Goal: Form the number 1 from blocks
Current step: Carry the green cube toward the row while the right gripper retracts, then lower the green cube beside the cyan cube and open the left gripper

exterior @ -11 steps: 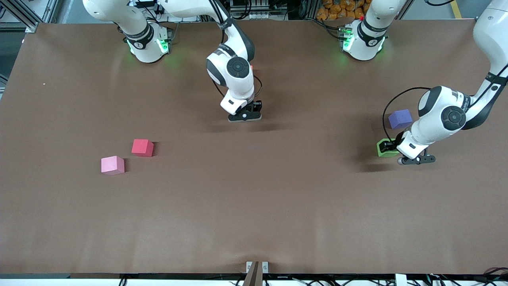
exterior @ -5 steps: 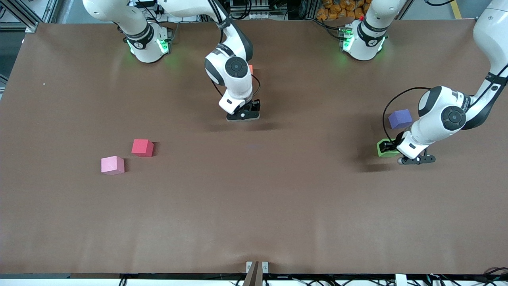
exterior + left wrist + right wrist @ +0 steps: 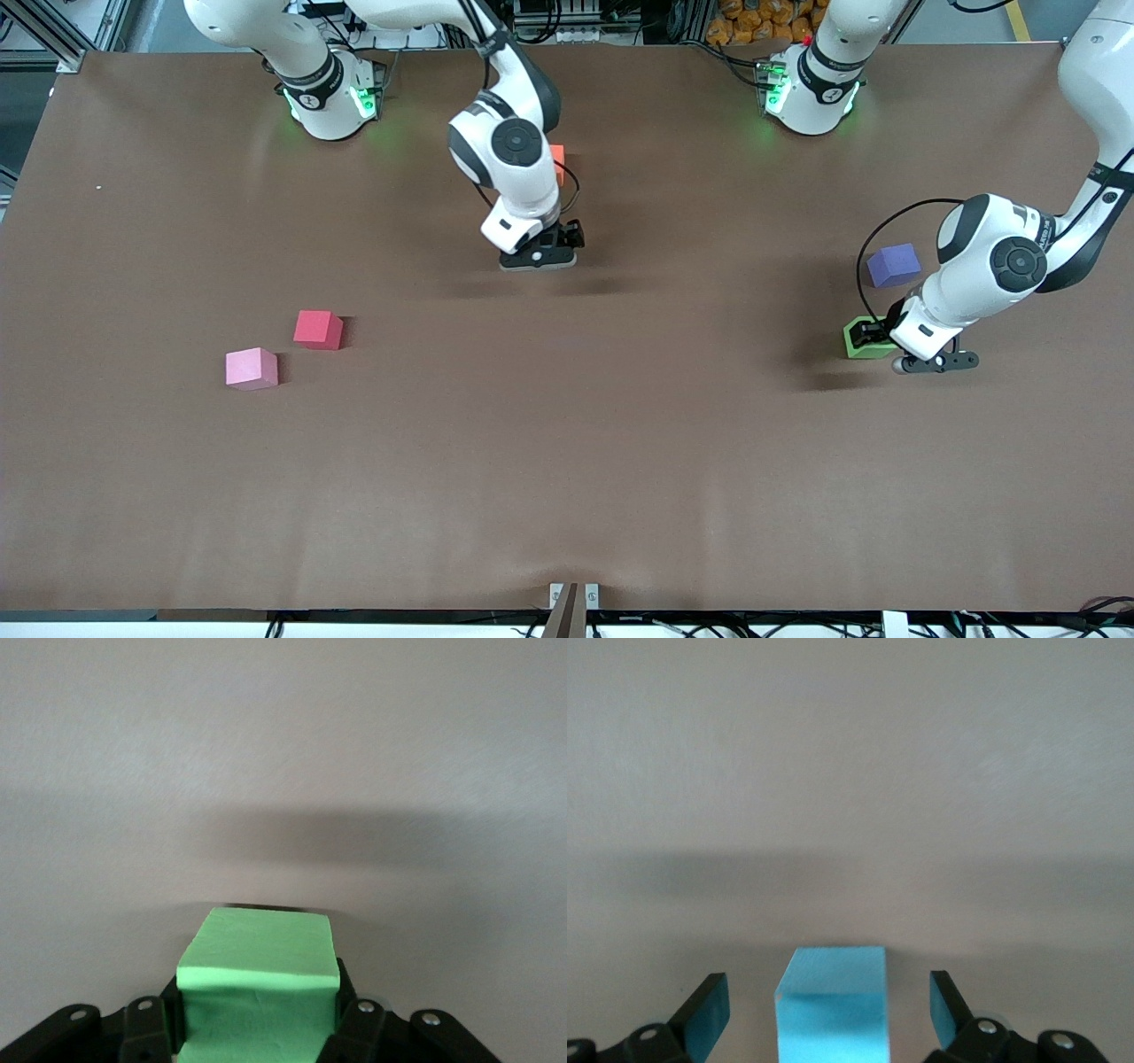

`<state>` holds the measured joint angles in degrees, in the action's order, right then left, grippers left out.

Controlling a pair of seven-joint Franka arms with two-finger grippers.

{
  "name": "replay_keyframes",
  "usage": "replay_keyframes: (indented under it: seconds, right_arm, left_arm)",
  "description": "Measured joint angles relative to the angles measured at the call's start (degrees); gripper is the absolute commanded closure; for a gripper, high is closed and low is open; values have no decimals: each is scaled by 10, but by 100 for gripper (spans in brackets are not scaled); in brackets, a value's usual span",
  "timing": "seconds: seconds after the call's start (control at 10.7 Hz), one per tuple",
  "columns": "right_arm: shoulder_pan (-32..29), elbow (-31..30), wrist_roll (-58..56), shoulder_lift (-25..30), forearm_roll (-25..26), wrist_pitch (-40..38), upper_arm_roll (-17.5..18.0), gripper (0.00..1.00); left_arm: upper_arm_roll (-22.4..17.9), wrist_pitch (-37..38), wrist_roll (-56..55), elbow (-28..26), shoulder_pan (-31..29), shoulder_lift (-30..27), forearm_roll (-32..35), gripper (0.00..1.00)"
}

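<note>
Right wrist view: right end effector point(image 3: 828, 1010) spread wide around the light blue block point(image 3: 831, 1003), mid-bench point(image 3: 567, 425), touching neither side. Left end effector point(image 3: 257, 1028) clamped on the green block point(image 3: 259, 988) at the left arm's end, near the purple block point(image 3: 893, 264).

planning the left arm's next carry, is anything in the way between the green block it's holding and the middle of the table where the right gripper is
Nothing visible. The left gripper is shut on the green block; bare table runs to the open right gripper around the light blue block. The purple block sits off that line.
</note>
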<state>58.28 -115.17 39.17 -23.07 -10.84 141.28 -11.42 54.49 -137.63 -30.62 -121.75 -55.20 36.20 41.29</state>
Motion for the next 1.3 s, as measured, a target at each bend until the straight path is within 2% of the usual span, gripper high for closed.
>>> replay_keyframes:
  seconds: [0.19,0.37,0.65,0.74,0.93,1.12,1.3]
  right_arm:
    - [-70,-27,-9,54,16,-6,-2,0]
    - [-171,-37,-47,101,63,-32,7,0]
    - [-369,-38,-174,150,95,-36,82,0]
    - [-416,-34,-215,162,97,-41,93,0]
    - [-465,4,-272,193,98,-130,97,0]
    - [-492,89,-310,217,99,-290,98,0]
    - [-504,162,-331,225,99,-388,99,0]
  left_arm:
    - [2,4,-39,14,41,0,0,100]
    - [4,46,-85,36,99,0,-9,100]
    - [6,104,-173,94,240,0,-84,100]
    - [3,115,-204,117,293,1,-104,100]
    - [-39,121,-253,164,413,3,-128,100]
    - [-116,121,-277,224,550,18,-163,100]
    - [-195,121,-283,276,679,36,-202,100]
